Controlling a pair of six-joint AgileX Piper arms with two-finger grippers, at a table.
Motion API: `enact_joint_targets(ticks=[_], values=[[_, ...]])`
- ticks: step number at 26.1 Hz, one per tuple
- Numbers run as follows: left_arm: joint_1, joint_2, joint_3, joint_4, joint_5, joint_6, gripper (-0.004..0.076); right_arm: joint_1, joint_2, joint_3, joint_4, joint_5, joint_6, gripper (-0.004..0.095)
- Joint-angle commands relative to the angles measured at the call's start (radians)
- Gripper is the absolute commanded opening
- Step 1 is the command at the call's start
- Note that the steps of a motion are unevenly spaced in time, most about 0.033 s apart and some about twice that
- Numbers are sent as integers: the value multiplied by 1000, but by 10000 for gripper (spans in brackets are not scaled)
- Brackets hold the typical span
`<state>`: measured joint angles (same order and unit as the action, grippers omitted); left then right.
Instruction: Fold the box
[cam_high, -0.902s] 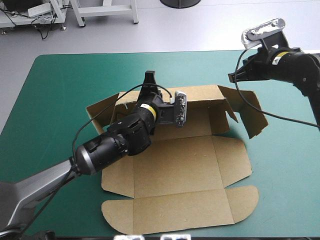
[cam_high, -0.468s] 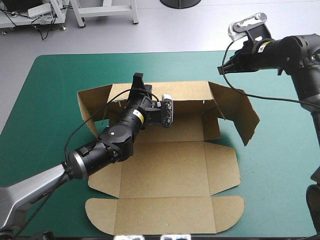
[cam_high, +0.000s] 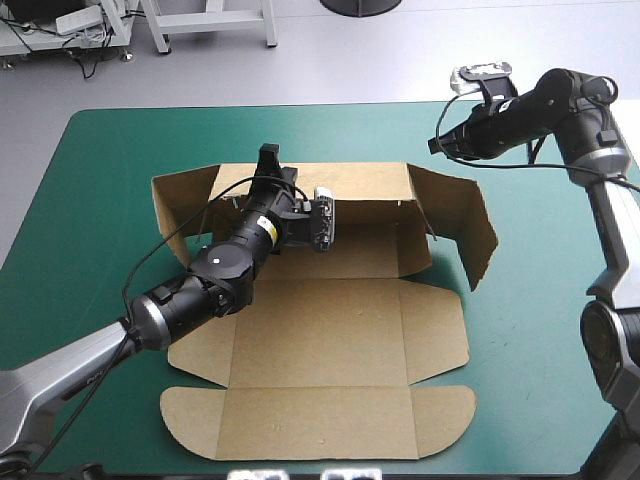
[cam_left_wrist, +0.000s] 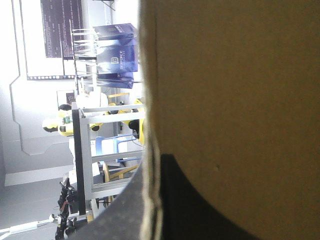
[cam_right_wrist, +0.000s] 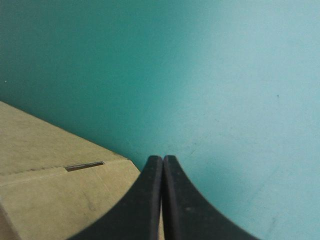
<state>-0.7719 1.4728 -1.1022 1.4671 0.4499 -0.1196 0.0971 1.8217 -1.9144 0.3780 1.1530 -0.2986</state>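
Teal-green cover (cam_high: 110, 170) spans the table, and the brown box (cam_high: 340, 330) lies at its middle: far wall raised, a side flap standing at each end, lid flat toward the near edge. The left gripper (cam_high: 268, 158) sits on the far wall's top edge, toward its left end. The right gripper (cam_high: 436, 144) hovers above the box's far right corner, apart from the board.

From the left wrist, brown board fills most of the view, its edge clamped between the black fingers (cam_left_wrist: 200, 215).

From the right wrist, the fingers are pressed together in a point, holding nothing, with a slotted corner of the box just beside them over the cover.
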Motion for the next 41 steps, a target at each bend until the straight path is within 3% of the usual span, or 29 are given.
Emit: enact_joint_targets(ticks=[1,8,13,27,32,35,36,41], values=[[4,-36,-28,49,-28,-43,-9,-12,1,-31,42,13,-21,-20],[4,-13,-28,75,-15,-37,-9,-12,57,-31,204,105,-87,-20],[4,6,-28,73,57,-78,-9,-24,48,-26,174,107,-76,-20],[4,6,-28,111,46,-132,-9,-32,-90,195,194,107,-176,-20],[4,6,-28,113,46,-139,-9,-32,-114,287,261,107,-265,-20],[4,6,-28,113,48,-159,-9,-34,-153,373,355,101,-425,-20],[4,6,-28,113,48,-163,-9,-34,-167,398,380,85,-458,-20],[4,6,-28,113,41,-167,-9,-34,-354,691,459,-244,-700,-20]])
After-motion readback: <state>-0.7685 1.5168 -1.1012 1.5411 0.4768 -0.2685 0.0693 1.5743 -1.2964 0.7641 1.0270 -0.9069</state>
